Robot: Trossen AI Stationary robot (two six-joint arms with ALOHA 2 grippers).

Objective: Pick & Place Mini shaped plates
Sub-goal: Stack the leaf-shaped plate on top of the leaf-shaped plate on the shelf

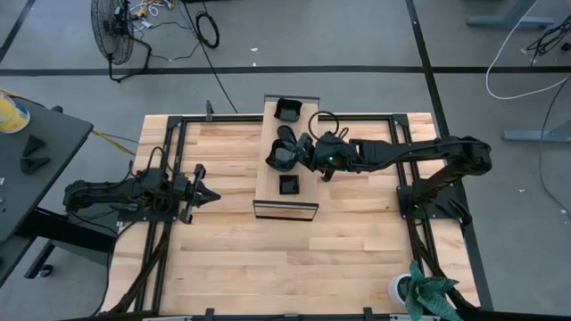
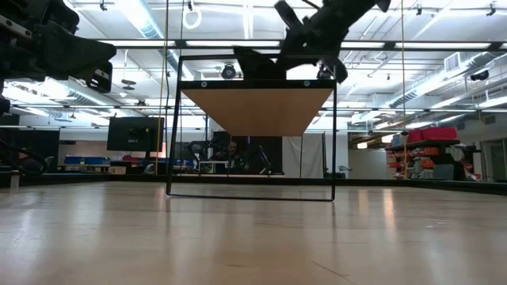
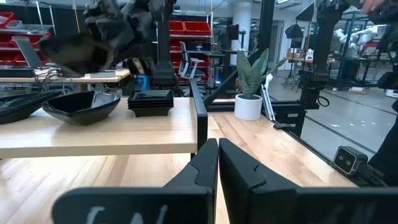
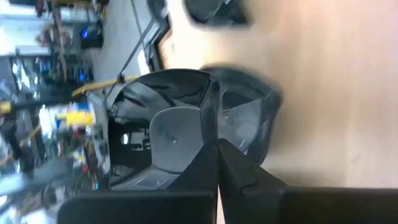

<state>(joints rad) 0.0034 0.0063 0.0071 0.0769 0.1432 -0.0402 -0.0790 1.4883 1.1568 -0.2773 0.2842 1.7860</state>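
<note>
Left claw [image 1: 207,195] is held up at the left side of the surface [image 1: 223,267], fingers closed together, nothing between them; it points toward the wooden board [image 1: 268,183]

The board is long and light, raised on a black frame near the middle of the surface, running front to back

Stack of small square black plates [image 1: 289,185] lies on the board's near half

Right claw [image 1: 305,152] reaches in from the right over the middle of the board. Fingers are pinched shut on the rim of a rounded glossy black plate [image 4: 180,134], which is tilted steeply in the wrist view. Whether this plate touches the board cannot be told

A second dark plate [image 4: 249,121] sits just behind the gripped one, overlapping it

Square black plate stack [image 1: 287,110] rests at the board's far end

Potted plant [image 1: 426,292] stands at the front right corner of the surface
</note>
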